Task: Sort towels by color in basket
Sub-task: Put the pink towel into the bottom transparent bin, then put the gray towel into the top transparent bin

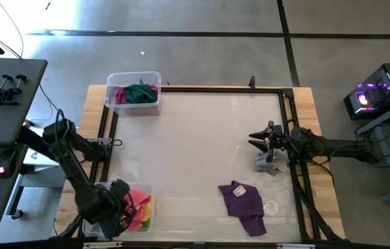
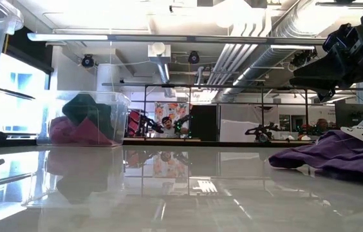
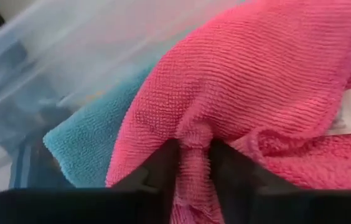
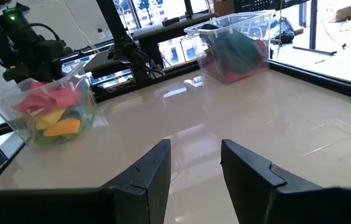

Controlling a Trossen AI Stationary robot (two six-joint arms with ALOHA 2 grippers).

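My left gripper (image 1: pixel 122 200) is down in the clear basket (image 1: pixel 146 225) at the table's near left corner, opening at a pink towel (image 3: pixel 256 81). A light blue towel (image 3: pixel 88 137) lies under the pink one, with yellow and lime cloths (image 1: pixel 142 216) beside it. My right gripper (image 1: pixel 258 140) hovers open near the table's right edge, just on the far side of a grey towel (image 1: pixel 265 164) lying crumpled. A purple towel (image 1: pixel 243 204) lies crumpled on the table near the front edge. The far-left basket (image 1: pixel 110 79) holds dark green and magenta towels (image 1: pixel 138 93). My left gripper has a raised fold of the pink towel (image 3: pixel 193 134) between its two fingers (image 3: pixel 163 165). The fingers reach down into the basket from above. The rest of the pink towel spreads over the other cloths in the basket, and it is not lifted clear.
A dark frame (image 1: pixel 288 124) runs around the white table top. The clear wall of the near-left basket (image 3: pixel 70 50) stands close around my left gripper. The middle of the table (image 1: pixel 195 152) is bare. The right wrist view shows both baskets (image 4: pixel 45 112) (image 4: pixel 238 43) across the table.
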